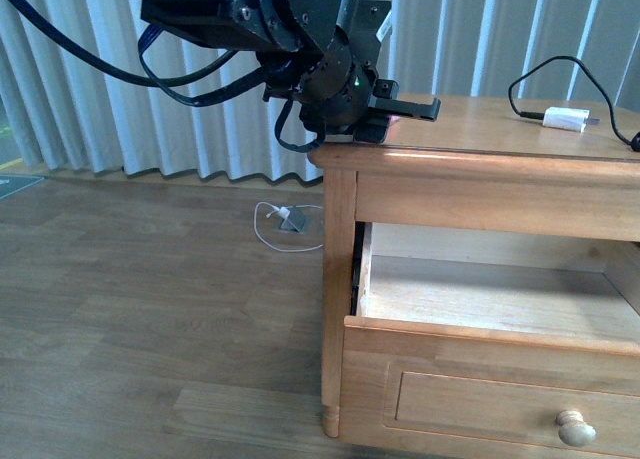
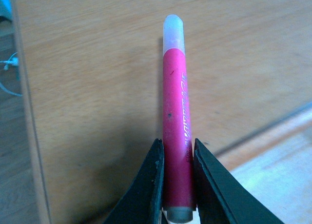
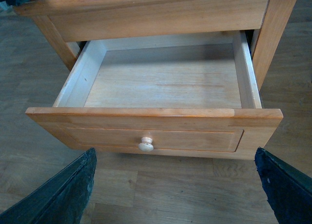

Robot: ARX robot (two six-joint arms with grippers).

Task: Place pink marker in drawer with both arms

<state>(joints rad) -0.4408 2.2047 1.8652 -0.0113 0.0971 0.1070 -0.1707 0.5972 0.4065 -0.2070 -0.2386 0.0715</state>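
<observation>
The pink marker [image 2: 174,112], with a pale cap at its far end, is clamped near its butt between the black jaws of my left gripper [image 2: 177,148]. It hangs just over the cabinet top [image 2: 87,87]. In the front view the left gripper [image 1: 405,109] is above the cabinet's left front corner, and the marker does not show there. The drawer [image 3: 146,112] is pulled out, and nothing lies on its pale floor. In the front view the drawer's front [image 1: 480,344] is at the lower right. My right gripper [image 3: 175,185] is open in front of the round knob [image 3: 146,144], touching nothing.
A white plug adapter [image 1: 566,119] with a black cable [image 1: 530,79] lies on the cabinet top at the back right. A small charger with a white cord [image 1: 290,222] lies on the wooden floor by the curtains [image 1: 120,109]. The cabinet top's edge [image 2: 27,116] borders the floor.
</observation>
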